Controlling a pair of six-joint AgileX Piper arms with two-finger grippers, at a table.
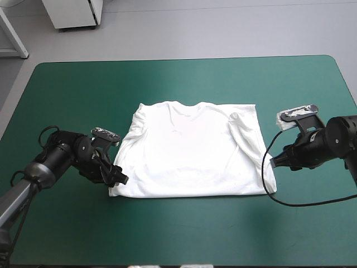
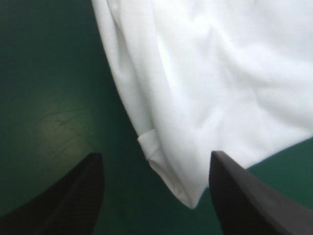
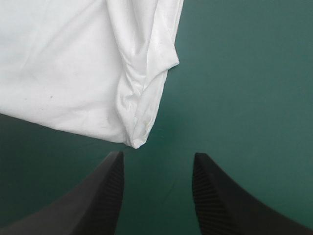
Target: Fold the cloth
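Note:
The white T-shirt (image 1: 192, 149) lies spread flat in the middle of the teal-green table, collar toward the far edge, both sleeves folded in over the body. My left gripper (image 1: 118, 177) is low at the shirt's near left corner, open. In the left wrist view that corner of the T-shirt (image 2: 186, 191) lies between the black fingers (image 2: 73, 196) of my left gripper (image 2: 156, 196). My right gripper (image 1: 275, 162) is beside the near right corner, open. In the right wrist view the T-shirt (image 3: 138, 139) corner sits just ahead of my right gripper (image 3: 157, 191).
The teal-green cover (image 1: 184, 234) shows bare in front of the shirt and beyond it. The far table edge (image 1: 184, 60) is well behind the collar. A white cabinet (image 1: 75, 14) stands on the floor beyond the table.

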